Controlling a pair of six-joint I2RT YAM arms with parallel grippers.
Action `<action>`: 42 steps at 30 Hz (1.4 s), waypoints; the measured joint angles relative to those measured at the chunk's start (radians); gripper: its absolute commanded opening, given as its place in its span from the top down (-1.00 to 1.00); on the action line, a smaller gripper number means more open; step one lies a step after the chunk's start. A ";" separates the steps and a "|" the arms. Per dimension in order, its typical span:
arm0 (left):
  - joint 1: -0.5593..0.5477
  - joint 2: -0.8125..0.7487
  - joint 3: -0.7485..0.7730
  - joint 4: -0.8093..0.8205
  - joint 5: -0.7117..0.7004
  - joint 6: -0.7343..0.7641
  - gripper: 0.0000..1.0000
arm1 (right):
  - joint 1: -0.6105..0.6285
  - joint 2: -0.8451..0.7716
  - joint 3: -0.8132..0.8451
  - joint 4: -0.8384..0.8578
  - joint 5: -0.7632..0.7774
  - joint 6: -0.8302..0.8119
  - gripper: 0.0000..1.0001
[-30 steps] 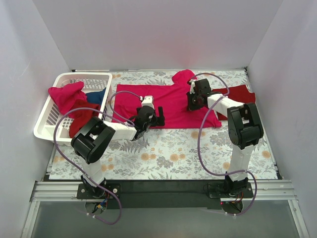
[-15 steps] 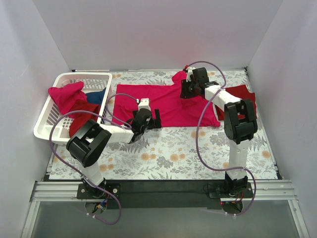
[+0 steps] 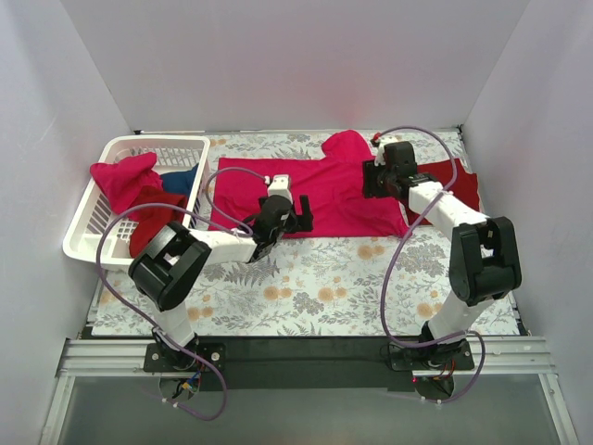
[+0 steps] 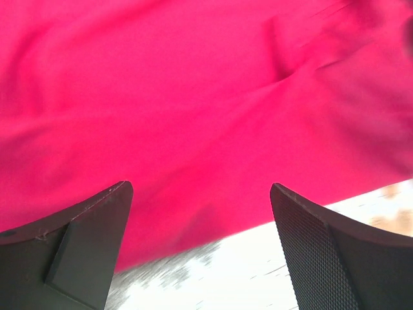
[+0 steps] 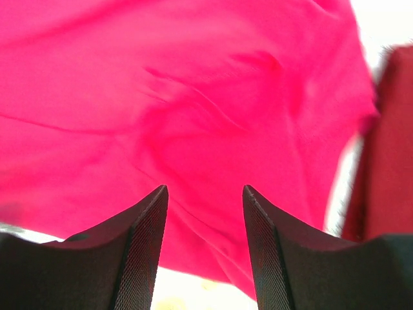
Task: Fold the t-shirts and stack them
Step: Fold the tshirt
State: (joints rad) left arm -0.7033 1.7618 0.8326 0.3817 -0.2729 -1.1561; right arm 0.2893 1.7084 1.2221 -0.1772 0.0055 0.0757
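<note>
Pink-red t-shirt (image 3: 324, 190) lies spread flat on the table (image 3: 306, 287), long axis running left to right. Its near hem lies right under the left gripper (image 3: 300, 215), jaws apart, empty; the right gripper (image 3: 369, 179), also parted, hangs over its right side.

No readable text, labels, brands, numbers or signs in any view: plain cloth on the pink shirt (image 3: 315, 190), plain plastic on the white basket (image 3: 159, 142).
</note>
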 measured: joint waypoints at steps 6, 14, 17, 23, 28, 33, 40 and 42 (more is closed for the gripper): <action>-0.047 0.069 0.153 0.038 0.058 0.019 -0.62 | -0.078 -0.059 -0.171 0.008 0.055 0.017 0.07; -0.087 0.246 0.291 0.092 0.170 0.027 -0.61 | -0.106 -0.211 -0.330 -0.010 0.117 0.033 0.05; -0.086 0.300 0.296 0.095 0.183 0.032 -0.61 | -0.113 -0.300 -0.383 -0.004 0.132 0.036 0.04; -0.086 0.337 0.308 0.120 0.175 0.051 -0.62 | -0.152 -0.385 -0.461 -0.004 0.154 0.038 0.05; -0.086 0.338 0.308 0.124 0.167 0.056 -0.62 | -0.170 -0.357 -0.467 -0.005 0.157 0.038 0.10; -0.085 0.338 0.307 0.124 0.165 0.056 -0.62 | -0.172 -0.303 -0.467 -0.002 0.156 0.038 0.16; -0.084 0.338 0.304 0.129 0.165 0.056 -0.63 | -0.175 -0.238 -0.467 0.001 0.145 0.041 0.19; -0.084 0.338 0.302 0.133 0.165 0.056 -0.63 | -0.179 -0.230 -0.467 0.003 0.144 0.044 0.25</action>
State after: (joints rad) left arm -0.7868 2.1002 1.1347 0.5144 -0.1081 -1.0996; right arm 0.1108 1.4780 0.7555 -0.1745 0.1497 0.1196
